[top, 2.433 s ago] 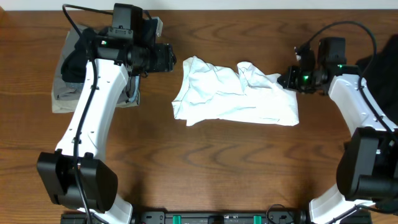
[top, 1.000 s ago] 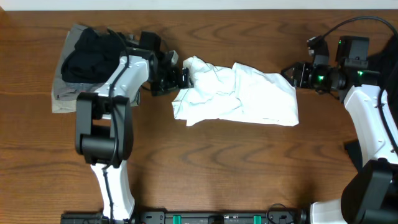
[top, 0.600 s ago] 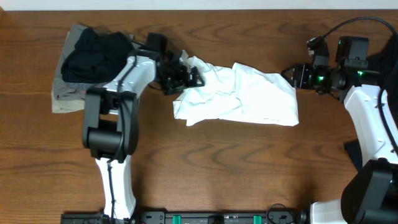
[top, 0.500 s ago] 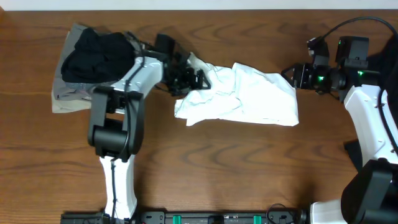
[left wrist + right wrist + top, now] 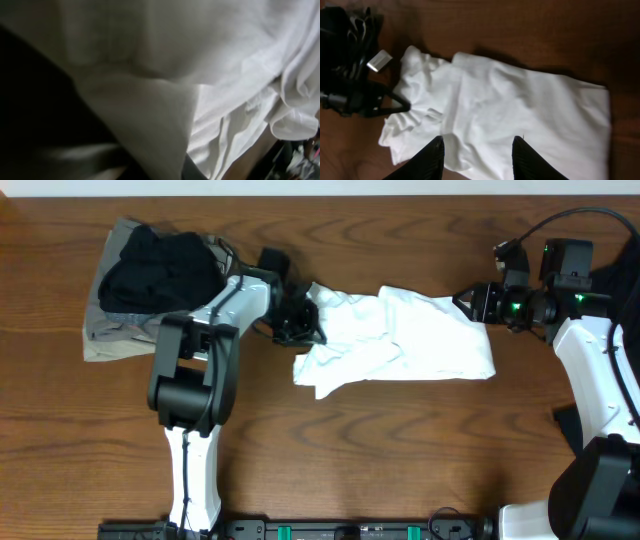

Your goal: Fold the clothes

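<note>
White T-shirt (image 5: pixel 400 340) shifted rightward, left tool (image 5: pixel 300 328) buried in its folds, grip unreadable, right tool (image 5: pixel 477 142) partly open

My overhead view is bright, even and sharp. Light falls from above, leaving only short, soft shadows beside the arms on the table (image 5: pixel 330 460). The shirt (image 5: pixel 420 345) is nearly blown out, its folds faint. My left wrist view is a blur: the shirt sits too close, with black murk at lower left. My right wrist view is dim, the wood dark toward the corners and the right gripper (image 5: pixel 477 140) a black silhouette.
</note>
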